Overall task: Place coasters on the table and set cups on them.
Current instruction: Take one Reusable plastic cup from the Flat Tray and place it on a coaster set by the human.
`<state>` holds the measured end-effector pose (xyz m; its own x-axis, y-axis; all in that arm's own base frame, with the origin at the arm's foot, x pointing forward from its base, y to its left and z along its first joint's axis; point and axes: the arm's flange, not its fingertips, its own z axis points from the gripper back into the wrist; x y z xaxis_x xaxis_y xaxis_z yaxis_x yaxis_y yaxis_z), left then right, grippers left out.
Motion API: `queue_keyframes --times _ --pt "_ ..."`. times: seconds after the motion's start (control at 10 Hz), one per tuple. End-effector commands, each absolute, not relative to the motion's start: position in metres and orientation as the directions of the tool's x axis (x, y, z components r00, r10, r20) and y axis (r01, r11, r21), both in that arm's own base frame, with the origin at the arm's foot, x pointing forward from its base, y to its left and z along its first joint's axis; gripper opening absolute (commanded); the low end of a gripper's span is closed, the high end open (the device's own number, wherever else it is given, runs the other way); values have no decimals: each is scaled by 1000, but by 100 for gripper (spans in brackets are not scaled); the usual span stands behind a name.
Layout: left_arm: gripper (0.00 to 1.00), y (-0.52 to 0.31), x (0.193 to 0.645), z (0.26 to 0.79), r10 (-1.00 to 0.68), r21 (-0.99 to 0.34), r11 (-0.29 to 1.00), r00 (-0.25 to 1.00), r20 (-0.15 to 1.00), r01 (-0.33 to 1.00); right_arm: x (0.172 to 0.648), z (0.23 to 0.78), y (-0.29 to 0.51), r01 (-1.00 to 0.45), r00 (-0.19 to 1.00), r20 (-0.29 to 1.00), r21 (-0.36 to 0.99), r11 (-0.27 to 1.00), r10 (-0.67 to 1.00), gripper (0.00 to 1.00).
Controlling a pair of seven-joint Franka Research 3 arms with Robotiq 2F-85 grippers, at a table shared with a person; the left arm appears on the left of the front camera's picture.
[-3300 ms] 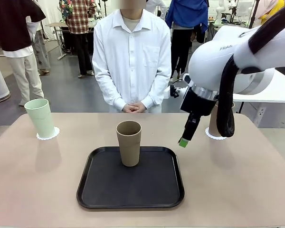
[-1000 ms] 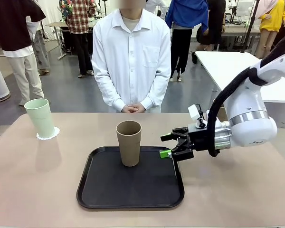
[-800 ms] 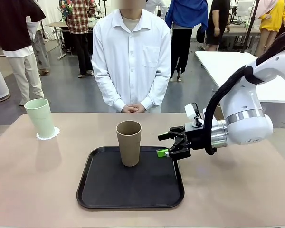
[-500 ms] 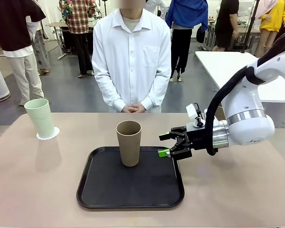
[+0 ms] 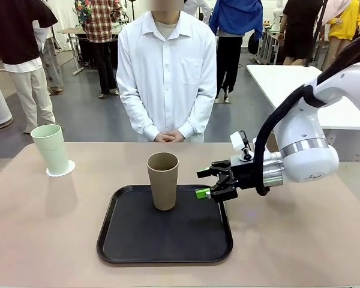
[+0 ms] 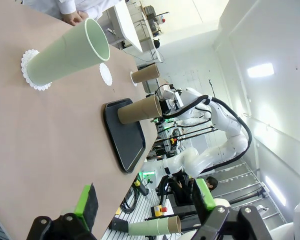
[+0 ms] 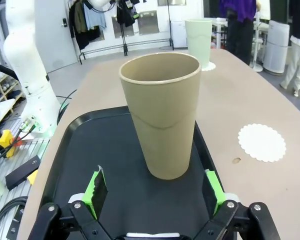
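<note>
One tan cup stands upright on the black tray straight ahead of our right gripper, whose jaws gape wide, empty, short of it; an empty coaster lies beside.

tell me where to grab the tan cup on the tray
Grip the tan cup around its mid wall, coming in level from the robot's right, where the open right gripper already faces it. It stands upright and tapers downward, so a side pinch below the rim should hold.

No readable text, labels or numbers anywhere.
</note>
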<state>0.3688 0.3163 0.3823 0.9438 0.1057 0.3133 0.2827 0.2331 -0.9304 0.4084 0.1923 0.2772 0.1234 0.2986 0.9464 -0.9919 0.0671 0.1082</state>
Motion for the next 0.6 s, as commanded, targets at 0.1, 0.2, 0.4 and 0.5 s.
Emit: queue_keyframes --times 0.1,0.2,0.4,0.5 --pt "100 316 367 385 109 -930 236 944 312 280 434 261 223 -990 138 946 123 71 293 100" --pt "100 316 367 385 109 -930 236 944 312 280 438 260 231 -991 127 948 113 65 293 100" --pt "100 316 367 385 109 -930 236 944 312 280 444 254 241 -993 121 948 111 48 294 100" --pt "100 316 367 385 109 -930 236 944 312 280 446 250 245 -993 119 951 115 34 285 100"
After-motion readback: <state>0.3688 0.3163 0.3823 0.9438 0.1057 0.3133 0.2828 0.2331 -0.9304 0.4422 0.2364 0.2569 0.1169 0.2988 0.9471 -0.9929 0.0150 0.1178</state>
